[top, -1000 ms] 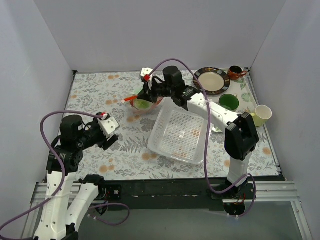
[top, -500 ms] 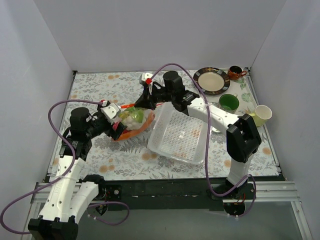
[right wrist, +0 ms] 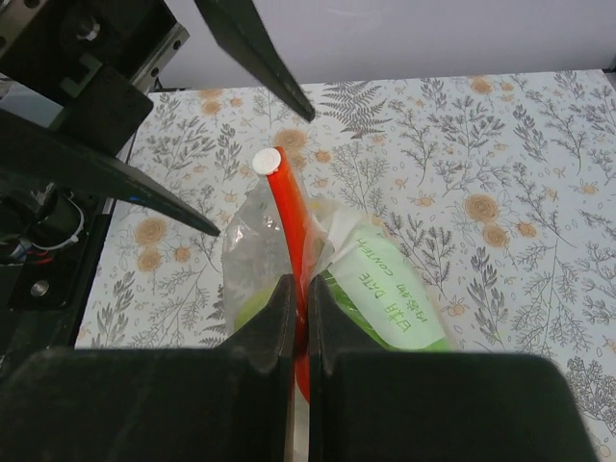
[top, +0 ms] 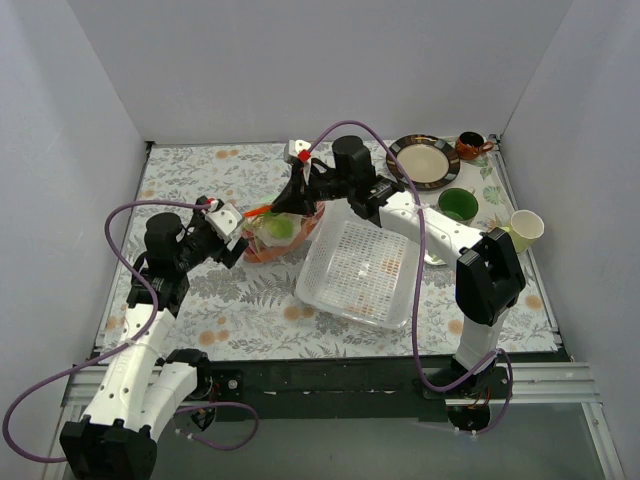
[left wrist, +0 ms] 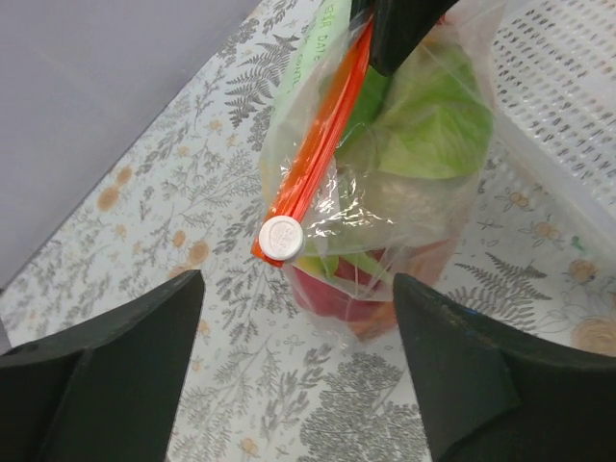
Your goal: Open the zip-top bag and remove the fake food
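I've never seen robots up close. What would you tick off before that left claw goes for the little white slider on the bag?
1. Right gripper pinching the orange-red zip strip: ok, shut on it.
2. Left gripper ready: ok, jaws wide apart, holding nothing.
3. White slider lined up with the gap of the left jaws: ok, roughly centred, not gripped.
4. Fake food inside the zip-top bag: ok, bag not yet opened.
5. Bag free of the white tray: cannot tell; they sit close together.
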`<state>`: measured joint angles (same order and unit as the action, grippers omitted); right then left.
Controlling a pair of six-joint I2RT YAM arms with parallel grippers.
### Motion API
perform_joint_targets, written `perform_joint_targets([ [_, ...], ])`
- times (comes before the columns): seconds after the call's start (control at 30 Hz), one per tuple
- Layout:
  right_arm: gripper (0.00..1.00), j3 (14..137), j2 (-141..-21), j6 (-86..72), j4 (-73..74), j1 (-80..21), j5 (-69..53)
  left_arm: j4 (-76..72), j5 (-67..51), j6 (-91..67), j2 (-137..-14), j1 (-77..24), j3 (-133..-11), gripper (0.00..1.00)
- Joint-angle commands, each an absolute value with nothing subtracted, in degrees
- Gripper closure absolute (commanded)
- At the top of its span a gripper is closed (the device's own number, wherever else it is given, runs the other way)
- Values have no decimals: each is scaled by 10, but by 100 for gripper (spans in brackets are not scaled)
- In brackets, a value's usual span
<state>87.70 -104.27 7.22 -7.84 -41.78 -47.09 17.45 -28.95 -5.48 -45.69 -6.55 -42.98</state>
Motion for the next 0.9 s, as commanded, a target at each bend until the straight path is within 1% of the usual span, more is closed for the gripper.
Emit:
perform_joint_targets([
  [0.0, 99, 894, -998, 64, -113, -418, -503, 112, -298, -8, -469, -63, -415, 29],
  [0.07, 99, 890, -998, 64, -112, -418, -505, 113, -303, -5, -482, -64, -423, 33],
  [0.37, 99, 887, -1019, 48, -110, -419, -533, 111, -304, 50, -492, -69, -448, 32],
  [0.4, 99, 885, -1020, 49, -108, -419, -533, 117, -312, 50, -493, -69, -453, 37],
  [0.43, 98, 884, -1020, 51, -107, -419, -534, 126, -319, 53, -495, -69, -458, 46],
  [0.5, 95, 880, -1021, 54, -107, -419, -536, 162, -334, 60, -498, -71, -477, 60],
  [0.53, 93, 880, -1022, 54, -107, -419, -537, 173, -353, 60, -507, -72, -482, 81],
  [0.57, 91, 880, -1023, 55, -107, -419, -538, 191, -359, 64, -511, -72, -492, 93],
  [0.6, 86, 882, -1026, 58, -105, -419, -539, 196, -365, 62, -513, -72, -496, 100],
  [0.73, 74, 889, -1028, 78, -75, -419, -538, 207, -368, 55, -513, -72, -509, 100],
  [0.77, 69, 890, -1028, 83, -71, -419, -533, 219, -368, 59, -516, -72, -512, 100],
  [0.8, 31, 889, -1027, 89, -66, -419, -529, 228, -369, 68, -517, -72, -523, 100],
  [0.83, 2, 890, -1025, 104, -62, -419, -526, 235, -368, 69, -519, -72, -527, 100],
  [0.87, 2, 889, -1022, 112, -54, -419, -518, 249, -368, 71, -521, -72, -533, 100],
])
